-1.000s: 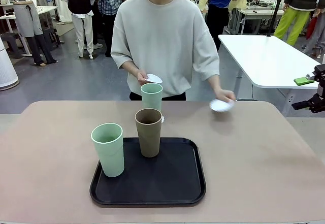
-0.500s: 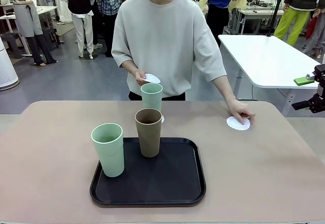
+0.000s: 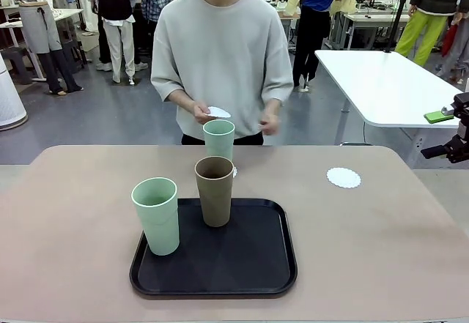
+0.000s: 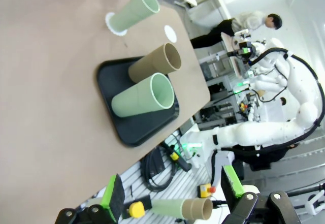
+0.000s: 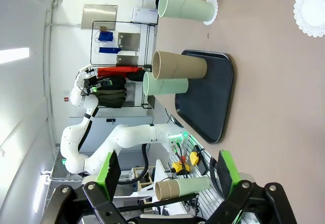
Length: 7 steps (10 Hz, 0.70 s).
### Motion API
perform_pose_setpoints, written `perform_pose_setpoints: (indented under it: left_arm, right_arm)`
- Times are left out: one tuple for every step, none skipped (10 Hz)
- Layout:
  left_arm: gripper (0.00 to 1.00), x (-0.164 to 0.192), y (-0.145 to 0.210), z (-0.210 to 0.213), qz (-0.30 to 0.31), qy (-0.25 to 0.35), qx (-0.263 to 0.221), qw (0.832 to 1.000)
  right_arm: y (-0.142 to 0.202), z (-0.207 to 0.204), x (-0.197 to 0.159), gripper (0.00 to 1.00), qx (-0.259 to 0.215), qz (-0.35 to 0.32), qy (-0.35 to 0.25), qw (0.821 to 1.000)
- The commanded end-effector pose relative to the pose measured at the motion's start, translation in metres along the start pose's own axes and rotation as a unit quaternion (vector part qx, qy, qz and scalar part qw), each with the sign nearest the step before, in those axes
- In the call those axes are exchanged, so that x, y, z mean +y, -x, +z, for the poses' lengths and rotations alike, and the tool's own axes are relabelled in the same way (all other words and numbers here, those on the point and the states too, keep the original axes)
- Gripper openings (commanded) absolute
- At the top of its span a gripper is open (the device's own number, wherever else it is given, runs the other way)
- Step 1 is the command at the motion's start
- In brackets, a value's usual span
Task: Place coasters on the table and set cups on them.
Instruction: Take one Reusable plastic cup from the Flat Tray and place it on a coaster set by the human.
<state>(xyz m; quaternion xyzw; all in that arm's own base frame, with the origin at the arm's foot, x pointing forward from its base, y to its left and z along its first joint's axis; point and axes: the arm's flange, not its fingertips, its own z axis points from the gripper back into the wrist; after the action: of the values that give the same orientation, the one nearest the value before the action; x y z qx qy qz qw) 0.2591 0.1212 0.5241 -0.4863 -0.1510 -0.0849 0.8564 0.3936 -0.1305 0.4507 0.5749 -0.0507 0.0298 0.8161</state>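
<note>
One white scalloped coaster (image 3: 344, 177) lies alone on the beige table (image 3: 381, 250), far right. A pale green cup (image 3: 218, 138) stands on another coaster (image 3: 234, 171) behind the tray. The brown cup (image 3: 214, 190) and a second green cup (image 3: 156, 214) stand on the black tray (image 3: 220, 264). The person holds a third coaster (image 3: 218, 112) in one hand at waist height. My left gripper (image 4: 172, 193) is open, far from the cups (image 4: 144, 96). My right gripper (image 5: 167, 176) is open too, well back from the tray (image 5: 208, 97) and the lone coaster (image 5: 310, 10).
A white table (image 3: 381, 81) stands beyond the far right corner. Bare tabletop stretches left and right of the tray. Other people stand in the background.
The person laid a coaster on the table at the far right, then drew that hand back to the body. The cups have not moved.
</note>
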Motion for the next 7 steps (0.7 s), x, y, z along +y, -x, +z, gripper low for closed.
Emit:
perform_pose_setpoints:
  left_arm:
    - [1.0,-0.0015,0.0008,0.0012,-0.001,0.006,-0.001,1.0]
    - [1.0,-0.0015,0.0008,0.0012,-0.001,0.006,-0.001,1.0]
    - [1.0,-0.0015,0.0008,0.0012,-0.001,0.006,-0.001,1.0]
    - [1.0,-0.0015,0.0008,0.0012,-0.001,0.006,-0.001,1.0]
    - [1.0,-0.0015,0.0008,0.0012,-0.001,0.006,-0.001,1.0]
    - [1.0,-0.0015,0.0008,0.0012,-0.001,0.006,-0.001,1.0]
    - [1.0,-0.0015,0.0008,0.0012,-0.001,0.006,-0.001,1.0]
  right_arm:
    - [-0.0013,0.0001,0.0002,1.0,-0.007,0.005,-0.004,1.0]
    - [-0.0013,0.0001,0.0002,1.0,-0.007,0.005,-0.004,1.0]
    - [-0.0013,0.0001,0.0002,1.0,-0.007,0.005,-0.004,1.0]
    - [-0.0013,0.0001,0.0002,1.0,-0.007,0.005,-0.004,1.0]
    - [-0.0013,0.0001,0.0002,1.0,-0.007,0.005,-0.004,1.0]
    - [-0.0013,0.0001,0.0002,1.0,-0.007,0.005,-0.004,1.0]
    - [0.0,0.0,0.0,1.0,0.0,0.0,0.0,1.0]
